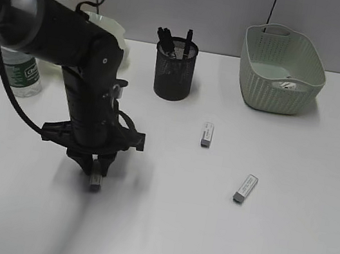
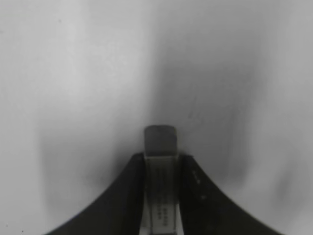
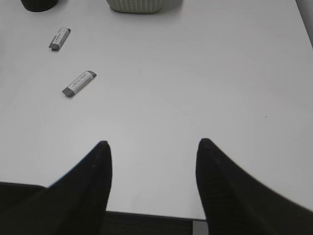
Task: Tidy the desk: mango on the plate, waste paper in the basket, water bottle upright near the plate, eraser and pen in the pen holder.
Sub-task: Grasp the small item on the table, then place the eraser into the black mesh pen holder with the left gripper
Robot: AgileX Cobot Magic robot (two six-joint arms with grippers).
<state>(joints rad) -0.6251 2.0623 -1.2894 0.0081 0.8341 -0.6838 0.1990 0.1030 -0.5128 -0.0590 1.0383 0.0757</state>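
My left gripper is shut on a grey-and-white eraser and holds it flat on the white desk. The left wrist view shows the eraser clamped between the jaws. Two more erasers lie on the desk; they also show in the right wrist view. The black mesh pen holder holds dark pens. The basket holds the waste paper. The water bottle stands upright at the left. My right gripper is open and empty. The mango is hidden.
The left arm covers most of the pale green plate at the back left. The desk's front edge lies just under my right gripper. A grey wall runs along the back of the desk.
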